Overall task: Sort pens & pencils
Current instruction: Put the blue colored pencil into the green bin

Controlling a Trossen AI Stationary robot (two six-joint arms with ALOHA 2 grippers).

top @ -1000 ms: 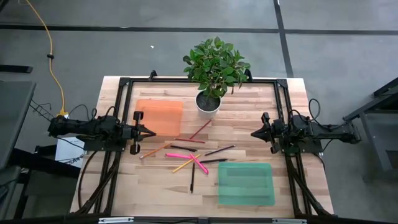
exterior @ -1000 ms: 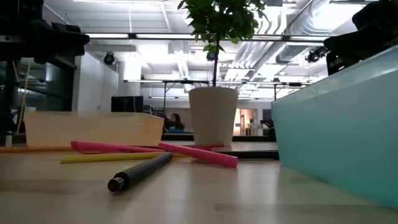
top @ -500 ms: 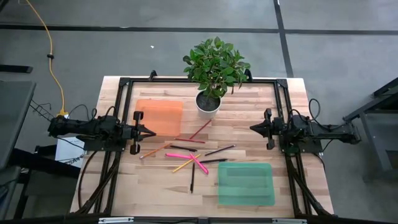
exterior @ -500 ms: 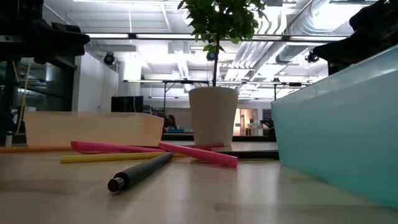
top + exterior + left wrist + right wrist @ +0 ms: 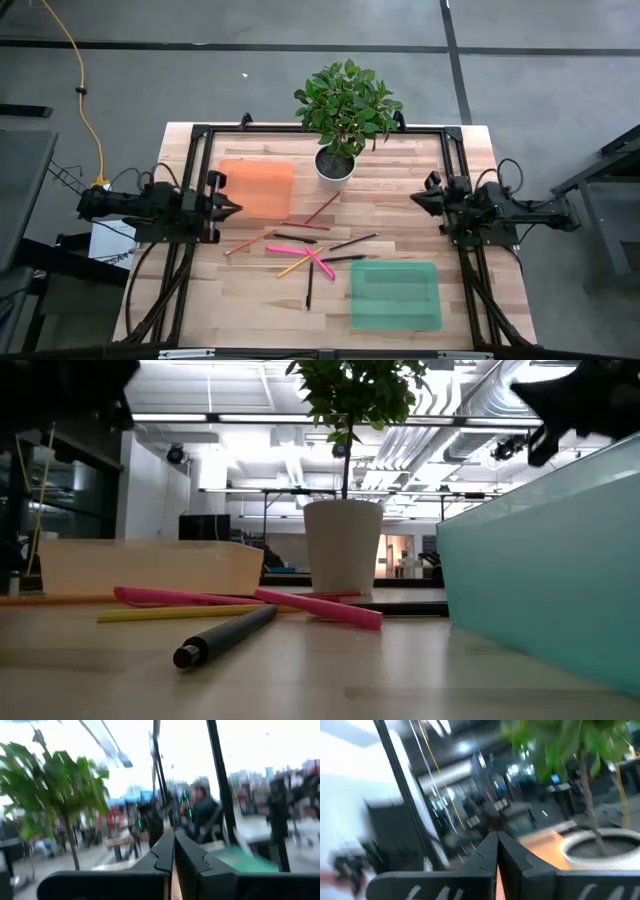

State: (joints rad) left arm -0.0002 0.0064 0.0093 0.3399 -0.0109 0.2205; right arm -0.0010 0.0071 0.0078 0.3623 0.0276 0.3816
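Pens and pencils lie scattered flat on the middle of the wooden table. Among them are two pink pens point(image 5: 285, 250) point(image 5: 322, 263), a short dark pen point(image 5: 290, 238), a yellow pencil point(image 5: 294, 266), a red pencil point(image 5: 322, 208), an orange-tan pencil point(image 5: 248, 242) and a long dark pencil point(image 5: 309, 286). In the low view the pink pens point(image 5: 318, 607) cross behind a dark pen point(image 5: 225, 635). My left gripper point(image 5: 236, 209) hovers shut at the table's left side and my right gripper point(image 5: 415, 199) shut at its right side. Both are tipped upward, with nothing between their fingers point(image 5: 165, 851) point(image 5: 490, 851).
An orange tray point(image 5: 256, 187) sits at the far left, in front of my left gripper. A green tray point(image 5: 396, 294) sits at the near right. A potted plant point(image 5: 345, 110) stands at the far middle. A black frame point(image 5: 300, 130) borders the table.
Both grippers have risen a little and tipped their fingers upward, each rolling about its own axis. They stay shut. In the low view both arms have climbed toward the picture's top. The pens and pencils lie as before.
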